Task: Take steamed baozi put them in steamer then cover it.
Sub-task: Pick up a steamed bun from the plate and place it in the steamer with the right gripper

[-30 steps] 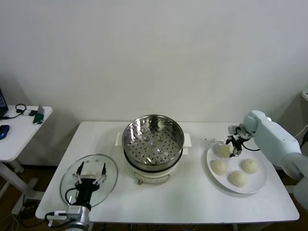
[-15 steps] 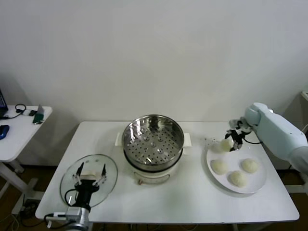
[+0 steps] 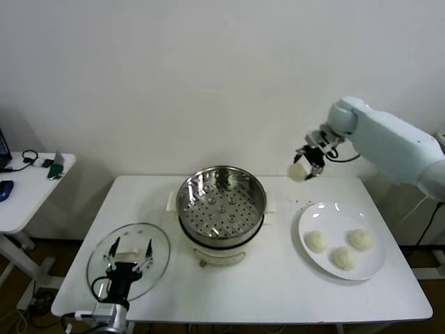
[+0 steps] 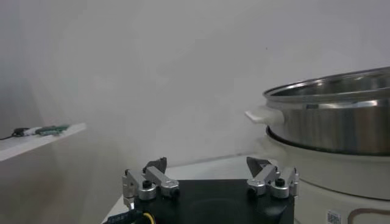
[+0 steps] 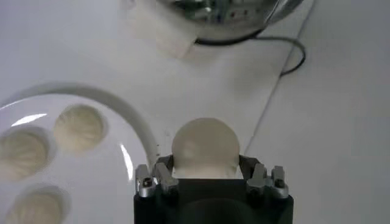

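My right gripper (image 3: 304,165) is shut on one cream-white baozi (image 3: 299,172) and holds it high in the air, between the steamer (image 3: 221,202) and the white plate (image 3: 372,268). In the right wrist view the baozi (image 5: 205,146) sits between the fingers. Three more baozi (image 3: 316,241) lie on the plate. The steel steamer basket is uncovered and has nothing in it. The glass cover (image 3: 160,247) lies flat on the table at the front left. My left gripper (image 3: 129,258) hovers open well above the cover, over its handle; it also shows in the left wrist view (image 4: 210,178).
A side table (image 3: 31,188) with small items stands to the far left. The steamer's side handle (image 4: 263,115) and steel wall show close by in the left wrist view. A wall stands right behind the table.
My right gripper has lifted one baozi off the plate and carried it up and to the left, toward the steamer. Three baozi stay on the plate. The left arm has not moved.
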Controlling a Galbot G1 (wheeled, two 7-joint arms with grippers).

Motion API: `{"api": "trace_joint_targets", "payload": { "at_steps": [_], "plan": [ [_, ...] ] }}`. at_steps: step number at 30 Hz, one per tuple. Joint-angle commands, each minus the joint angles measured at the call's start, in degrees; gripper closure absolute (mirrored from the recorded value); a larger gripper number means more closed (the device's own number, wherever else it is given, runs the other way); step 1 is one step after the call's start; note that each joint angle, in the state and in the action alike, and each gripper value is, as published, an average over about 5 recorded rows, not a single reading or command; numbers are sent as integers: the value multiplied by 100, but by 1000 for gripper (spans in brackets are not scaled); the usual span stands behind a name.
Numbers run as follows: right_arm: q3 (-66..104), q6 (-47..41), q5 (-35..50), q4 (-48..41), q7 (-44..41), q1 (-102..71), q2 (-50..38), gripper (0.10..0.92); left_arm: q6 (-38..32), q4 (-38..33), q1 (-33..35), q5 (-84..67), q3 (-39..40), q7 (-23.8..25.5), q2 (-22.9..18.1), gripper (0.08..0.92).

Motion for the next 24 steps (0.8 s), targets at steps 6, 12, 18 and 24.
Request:
{"api": "trace_joint_targets", "payload": {
  "at_steps": [6, 12, 18, 24],
  "plan": [
    [-447, 505, 98, 32, -95, 464, 1579, 321, -9, -64, 74, -31, -31, 7, 22, 177],
    [-347, 990, -708, -312, -61, -89, 2114, 321, 31, -174, 100, -35, -34, 21, 21, 177],
    [-278, 1476, -1712, -433, 66, -548, 2269, 321, 113, -361, 118, -6, 1, 91, 73, 177],
    [-155, 1756, -2381, -466, 173, -878, 2298, 321, 109, -335, 140, -4, 31, 94, 122, 177]
  ]
}}
